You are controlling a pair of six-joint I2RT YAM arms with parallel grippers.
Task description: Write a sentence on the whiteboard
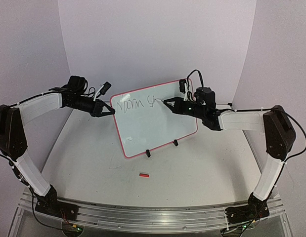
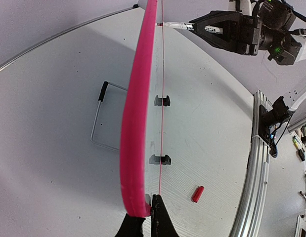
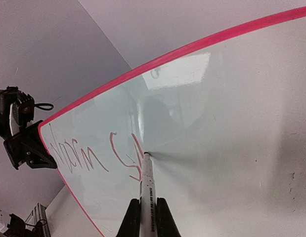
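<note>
Pale lilac walls (image 1: 157, 39), white table (image 1: 93, 163)

Table (image 1: 192, 163): pale grey-white, matte top. Faint grey smudges (image 1: 120, 170) on it, left of centre, towards the near side.

Small red piece (image 1: 144, 175), oblong, lies flat and alone on the table just right of the smudges. In the left wrist view (image 2: 197, 193) it looks short and rounded; cannot tell what it is.

Thin wire frame (image 2: 96, 121), U-shaped with one black-tipped end, props up the whiteboard from behind.

Aluminium rail (image 1: 153, 213) runs along the near edge.

Plain pale backdrop (image 1: 153, 44) on the far, left and right sides.
</note>
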